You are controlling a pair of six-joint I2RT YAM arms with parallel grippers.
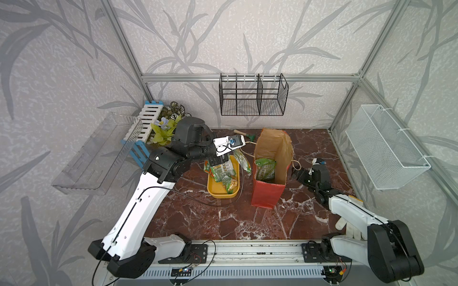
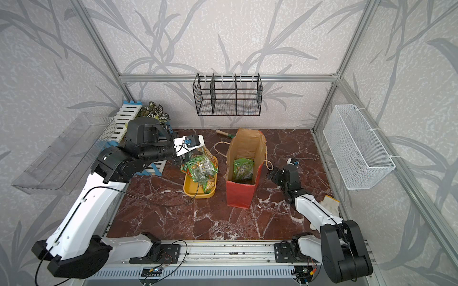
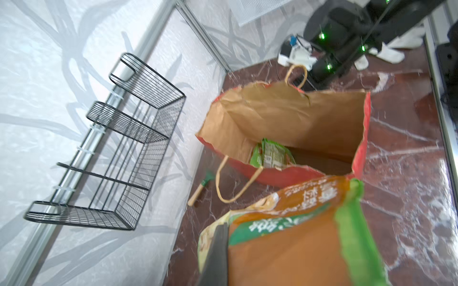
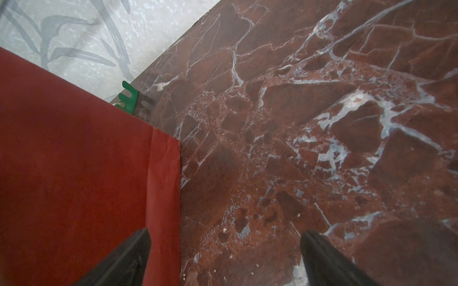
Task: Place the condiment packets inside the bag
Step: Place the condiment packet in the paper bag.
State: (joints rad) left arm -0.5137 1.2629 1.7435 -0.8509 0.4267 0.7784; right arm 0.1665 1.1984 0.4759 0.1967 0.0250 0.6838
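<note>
My top views are bright and evenly lit, shadows soft, corners stretched by the wide lens. The left wrist view is smeared: the nearest condiment packet (image 3: pixel 285 242) blurs, and glare whitens the marble tabletop (image 3: pixel 443 178).

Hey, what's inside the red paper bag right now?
One green condiment packet leans inside the bag. Anything beneath or behind it is hidden by the packet and bag walls.

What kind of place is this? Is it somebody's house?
Probably a robot practice booth, not a house: left arm and right arm on a rail, wallpapered panels in a metal frame.
</note>
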